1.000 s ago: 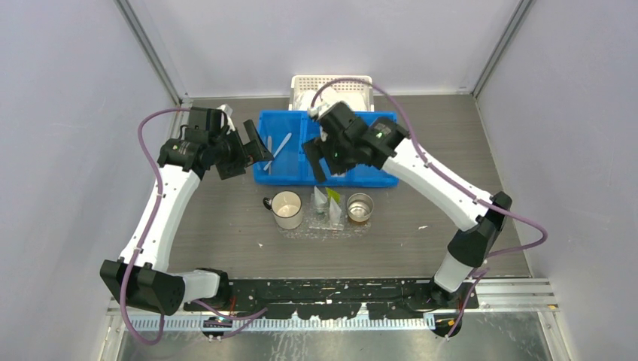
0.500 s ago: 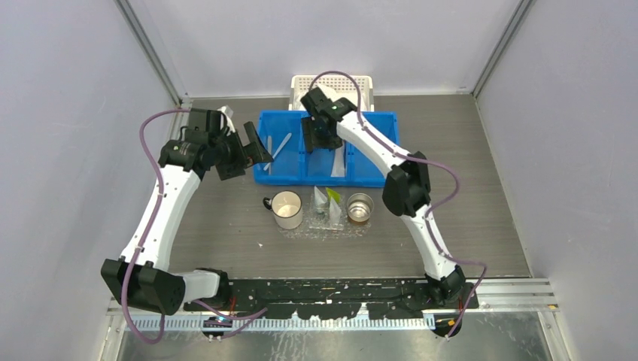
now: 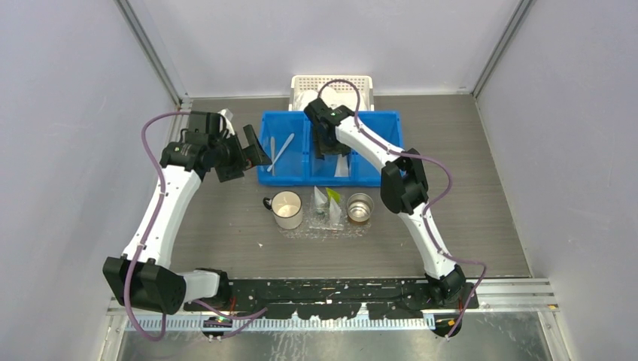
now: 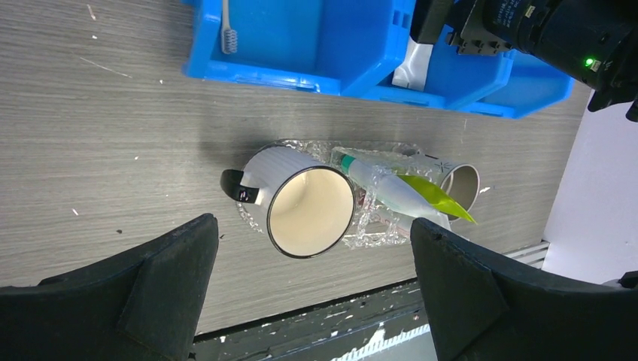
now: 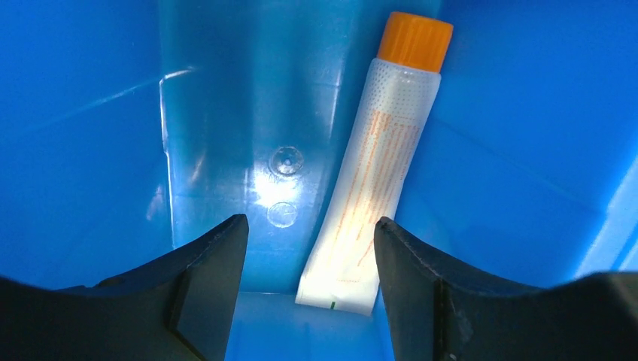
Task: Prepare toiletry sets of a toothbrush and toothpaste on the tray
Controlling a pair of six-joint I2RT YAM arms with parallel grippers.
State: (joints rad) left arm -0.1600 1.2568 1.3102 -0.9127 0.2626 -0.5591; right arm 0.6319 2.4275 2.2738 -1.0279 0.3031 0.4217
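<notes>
1. The right jaws are partly open and grasp nothing. They hang low inside the middle compartment of the blue bin [image 5: 90, 113].
2. Just below them a toothpaste tube [image 5: 380, 173], white with an orange cap, lies flat on the bin floor and slants away. Its crimped end is close to one finger; I cannot tell whether they touch.
3. A second ago this arm was folded back over the right part of the bin, elbow out to the side. It has since stretched forward and dipped its wrist into the compartment, settling a little lower in the last half second. I judge the reach finished and the grasp just begun; the jaws already straddle the tube and are closing.
4. The left jaws are also released and empty. They hover above the desk [image 4: 90, 120] near the bin's left end, about where they were a second ago.
5. Under their camera the clear tray [image 4: 374, 226] holds a mug [image 4: 271, 162], a white-and-green tube [image 4: 380, 184], a yellow-green tube [image 4: 435, 197] and a metal cup [image 4: 466, 184].
6. I see no toothbrush on the tray. The toothbrush [image 3: 282, 147] lies in the bin's left compartment, so the sets look incomplete.
</notes>
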